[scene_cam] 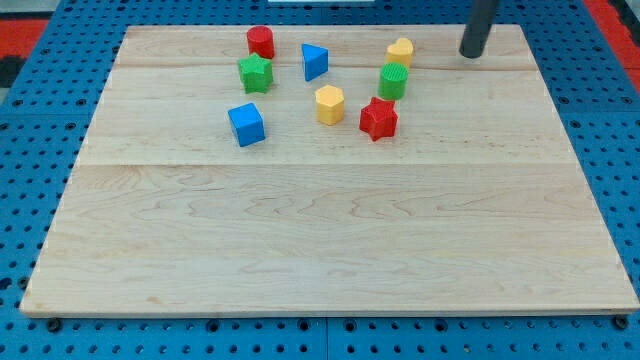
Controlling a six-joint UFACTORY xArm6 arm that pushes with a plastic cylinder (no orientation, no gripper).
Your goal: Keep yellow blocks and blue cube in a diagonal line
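The arm carries no pincer, only a dark rod, and the tip (470, 55) rests near the tabletop's (330, 250) top right corner, holding nothing. The yellow heart-shaped block (400, 51) is nearest, to the tip's left, with the green cylinder (393, 82) just below it. Further left the red star block (378, 118) sits beside the yellow hexagonal block (329, 104). The blue triangular block (314, 61), green star block (255, 73) and red cylinder (261, 42) stand above the blue cube (246, 124).
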